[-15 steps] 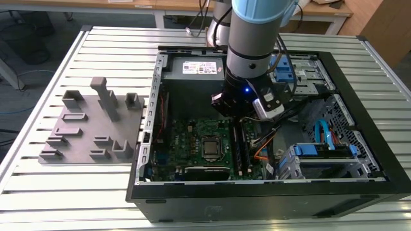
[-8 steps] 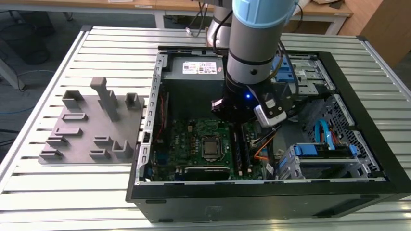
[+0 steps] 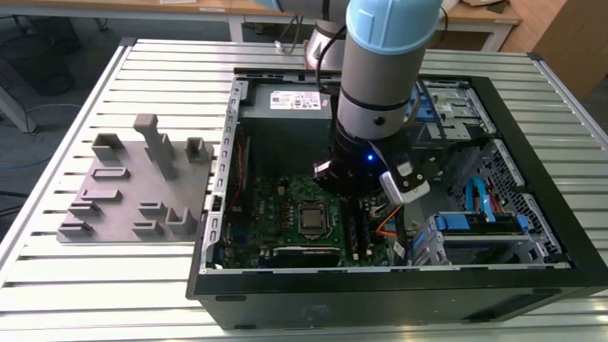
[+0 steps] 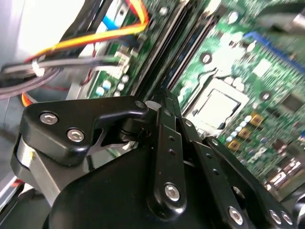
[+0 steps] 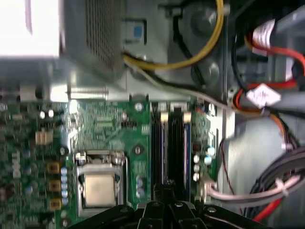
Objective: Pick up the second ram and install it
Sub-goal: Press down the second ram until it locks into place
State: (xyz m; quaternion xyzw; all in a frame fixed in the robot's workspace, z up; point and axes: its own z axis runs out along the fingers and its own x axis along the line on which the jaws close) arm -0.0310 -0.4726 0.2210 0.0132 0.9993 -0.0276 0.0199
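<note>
Starting at the exterior view's left, the grey block point(image 3: 133, 192) sits on the slatted table point(image 3: 57, 299) with its holders bare, so I judge the pick done and the seating under way. To its right, inside the open computer case point(image 3: 380, 299), the green motherboard point(image 3: 275, 206) lies flat, with the processor socket point(image 3: 314, 217) near its middle.

Just past that socket run the long memory slots point(image 5: 172, 143), and the hand point(image 5: 167, 187) hangs over their far end, narrow, its tips drawn close together. I cannot tell whether anything is pinched between them. In the first wrist view a thin dark blue edge stands in the slot in line with the tips; I take that for the second ram point(image 5: 162, 143), though I cannot see if it is fully down.

To do this well I would push straight along the slot line, with no tilt, and check that the 2 end clips point(image 5: 164, 116) have closed. Further right, the orange cable point(image 3: 385, 226) lies near the slots and could snag the wrist.
</note>
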